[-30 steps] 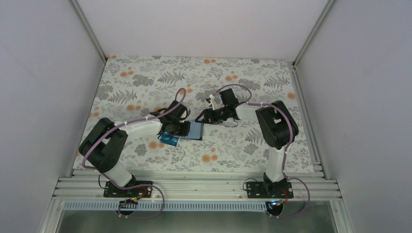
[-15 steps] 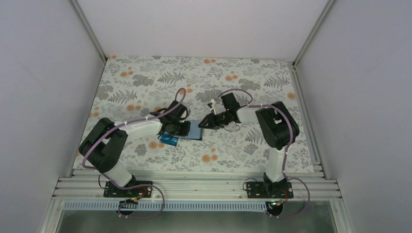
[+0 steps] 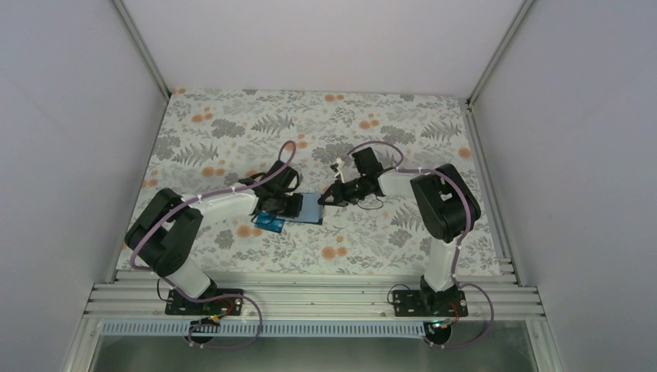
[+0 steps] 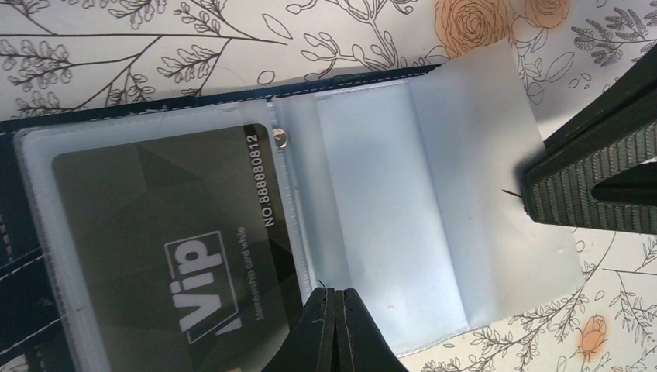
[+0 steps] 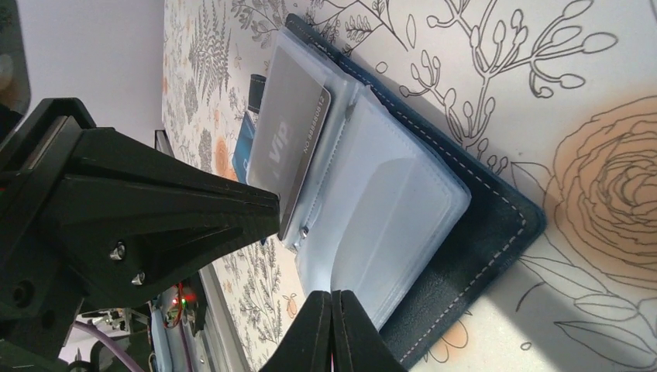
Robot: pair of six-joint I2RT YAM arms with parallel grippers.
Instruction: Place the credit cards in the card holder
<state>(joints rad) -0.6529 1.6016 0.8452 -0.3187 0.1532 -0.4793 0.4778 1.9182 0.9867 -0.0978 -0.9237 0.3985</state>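
The left pincer (image 4: pixel 334 298) is clenched, its two black tips pressed flat together on the lower edge of a frosted plastic sleeve (image 4: pixel 35 201), and it looks to me as though the plastic is nipped between them. Inside that sleeve sits a black card (image 4: pixel 147 225) with "Vip" and a printed number in light lettering, tucked almost fully in. Across from it the right pincer (image 5: pixel 333 298) is clenched as well, its tips closed on the free edge of a clear leaf (image 4: pixel 480 194) that holds no card. Seen from the right wrist, the leaf bows up off the cover rather than lying flat. Both the sleeve and the leaf belong to the card holder (image 5: pixel 480 232), a dark navy wallet with pale stitching along its border. It lies spread open on the counter (image 3: pixel 232 124) with its slotted inside facing up. From above, the holder sits roughly mid-counter, a little toward the near side, right between the two pincers, which point at each other over it. A teal-blue card (image 3: pixel 271 224) lies flat on the flowered cloth just beside the holder, at its left near corner, partly under the left wrist. The left arm (image 3: pixel 221 203) stretches in from its base at the near left, and the right arm (image 3: pixel 434 203) bends in from the near right.
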